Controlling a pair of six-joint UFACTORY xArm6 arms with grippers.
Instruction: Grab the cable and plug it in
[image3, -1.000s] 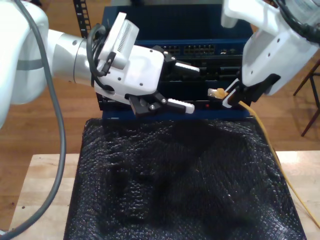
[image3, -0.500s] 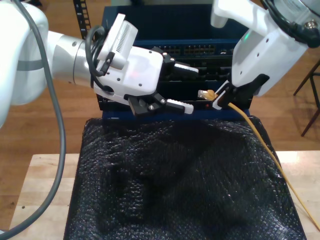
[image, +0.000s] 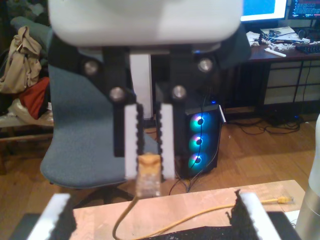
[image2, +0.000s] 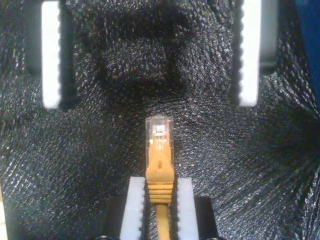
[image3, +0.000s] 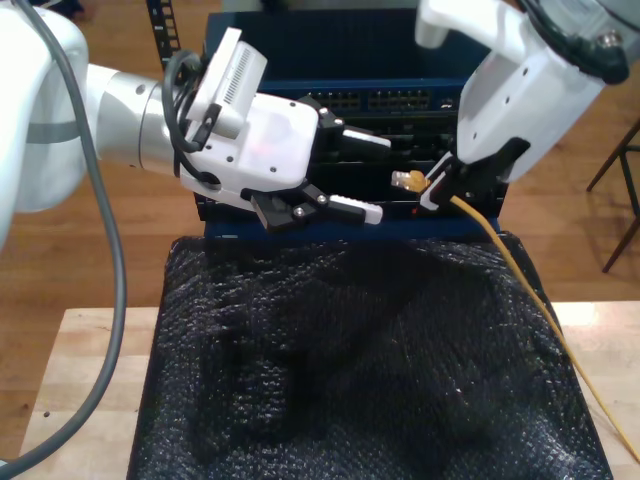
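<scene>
The yellow-orange cable (image3: 522, 285) runs from the exterior view's lower right up to my second gripper (image3: 436, 190), which is shut on it just behind the plug. Its clear plug (image3: 404, 180) (image2: 159, 131) sticks out past the fingertips toward the exterior view's left. The second wrist view shows my second gripper (image2: 159, 186) clamping the orange boot. My first gripper (image3: 380, 178) (image2: 149, 100) is open, holding nothing, and faces the plug from the exterior view's left. In the first wrist view the plug (image: 148, 176) hangs between my second gripper's fingers (image: 131, 145), beyond my own spread fingertips (image: 59, 212).
A blue rack box with a row of network ports (image3: 400, 100) stands behind both grippers. A black padded mat (image3: 350, 370) covers the wooden table (image3: 90, 380). The cable's other end (image: 285, 200) lies on the table. A chair and lit computer tower stand beyond.
My second gripper has carried the plug toward the exterior view's left and slightly up, closer to my open first gripper. The first arm has shifted a little to the exterior view's left.
</scene>
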